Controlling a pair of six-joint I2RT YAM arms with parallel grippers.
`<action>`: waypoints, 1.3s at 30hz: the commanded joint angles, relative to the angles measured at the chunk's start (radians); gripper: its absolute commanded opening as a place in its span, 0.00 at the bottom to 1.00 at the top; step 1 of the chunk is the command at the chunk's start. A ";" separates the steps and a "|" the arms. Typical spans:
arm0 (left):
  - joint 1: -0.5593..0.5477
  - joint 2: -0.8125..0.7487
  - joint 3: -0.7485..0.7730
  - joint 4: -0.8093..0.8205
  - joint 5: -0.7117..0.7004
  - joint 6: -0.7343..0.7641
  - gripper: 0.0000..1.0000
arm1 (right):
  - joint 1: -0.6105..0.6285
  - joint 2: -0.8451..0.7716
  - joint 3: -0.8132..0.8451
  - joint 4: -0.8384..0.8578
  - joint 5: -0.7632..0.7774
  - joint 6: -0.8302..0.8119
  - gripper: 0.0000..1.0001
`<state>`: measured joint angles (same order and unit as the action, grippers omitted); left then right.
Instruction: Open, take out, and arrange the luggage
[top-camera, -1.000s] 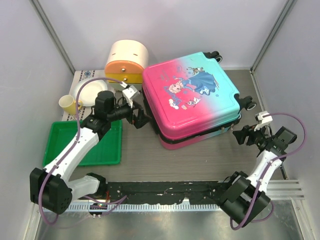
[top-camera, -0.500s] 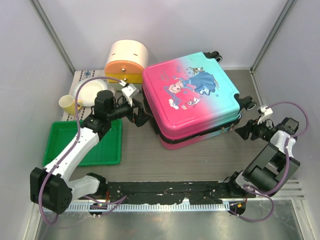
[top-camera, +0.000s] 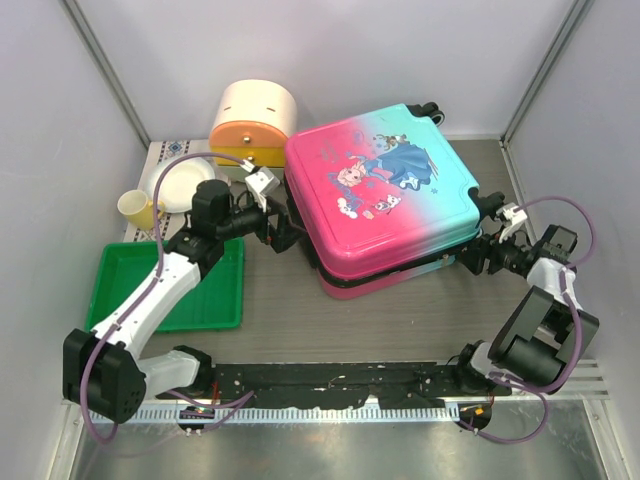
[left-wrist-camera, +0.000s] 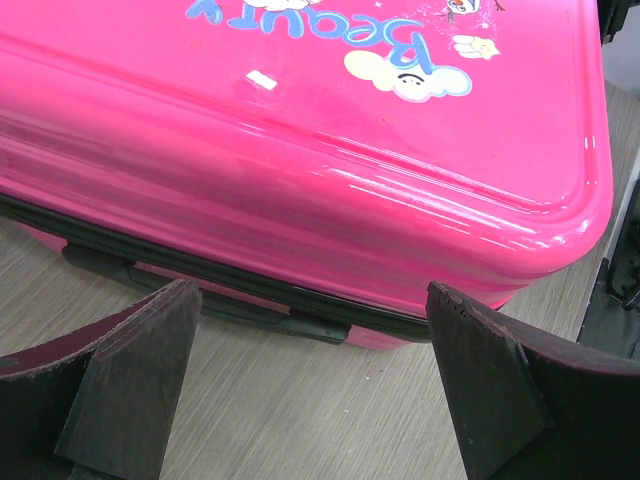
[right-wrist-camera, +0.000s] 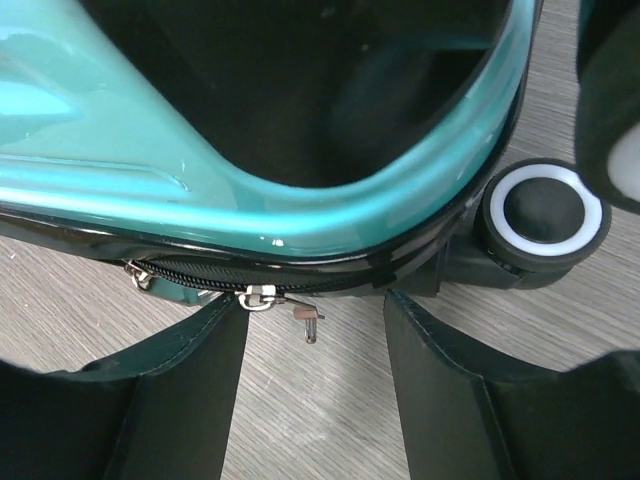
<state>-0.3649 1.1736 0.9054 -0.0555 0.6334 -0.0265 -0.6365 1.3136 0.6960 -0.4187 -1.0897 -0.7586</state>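
- My right gripper (right-wrist-camera: 315, 312) sits low at the turquoise corner of the luggage (top-camera: 385, 195). Its jaws are apart and grip nothing. The zip pull (right-wrist-camera: 303, 320) dangles between my fingertips, with a wheel (right-wrist-camera: 545, 215) just beside.
- That pull is the hold I'd choose. It is a small, loose metal tab, likely to swivel or slip, so I judge a pinch close to the slider safest.
- My left gripper (top-camera: 284, 236) faces the pink side, jaws wide open and empty, level with the black side handle (left-wrist-camera: 240, 305).
- The luggage lies flat on the table between my two arms, print up.
- Its shell looks stiff and glossy, too broad and slick to clamp. I'd expect it to be bulky rather than fragile. The handle or the lid's rim would be my grips for lifting.
- I cannot tell how far the zip is undone.
- Farther off, the tray (top-camera: 205, 300) lies to the left and the box (top-camera: 253, 120) stands at the back, left of the luggage.
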 joint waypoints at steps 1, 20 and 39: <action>0.001 0.009 -0.002 0.051 0.006 -0.018 1.00 | 0.034 -0.001 -0.001 0.100 0.001 0.067 0.61; 0.001 0.005 -0.017 0.065 -0.009 -0.032 1.00 | 0.041 -0.111 -0.030 0.008 0.016 0.068 0.03; 0.010 0.081 0.018 -0.003 -0.132 -0.098 1.00 | -0.057 0.024 0.014 0.581 0.177 0.251 0.01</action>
<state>-0.3645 1.2194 0.8864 -0.0563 0.5514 -0.0792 -0.6704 1.2819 0.6182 -0.0723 -0.9951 -0.4534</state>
